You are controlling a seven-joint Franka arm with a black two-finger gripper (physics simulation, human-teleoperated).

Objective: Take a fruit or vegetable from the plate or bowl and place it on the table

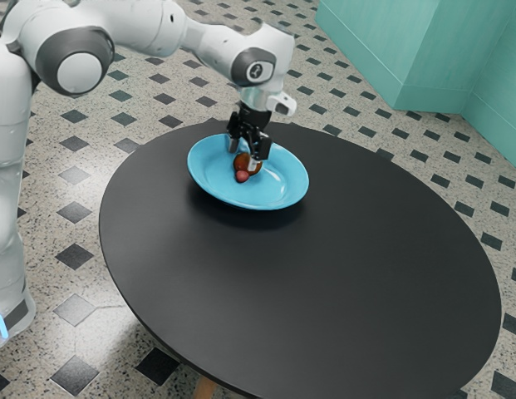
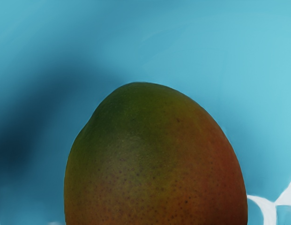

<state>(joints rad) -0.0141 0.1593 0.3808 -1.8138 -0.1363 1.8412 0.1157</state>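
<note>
Mango in the plate, my gripper astride it, jaws apart: grasp stage, so I'd close next.

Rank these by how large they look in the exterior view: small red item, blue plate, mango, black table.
Largest to smallest:
1. Black table
2. Blue plate
3. Mango, partly hidden by the tool
4. Small red item
</note>
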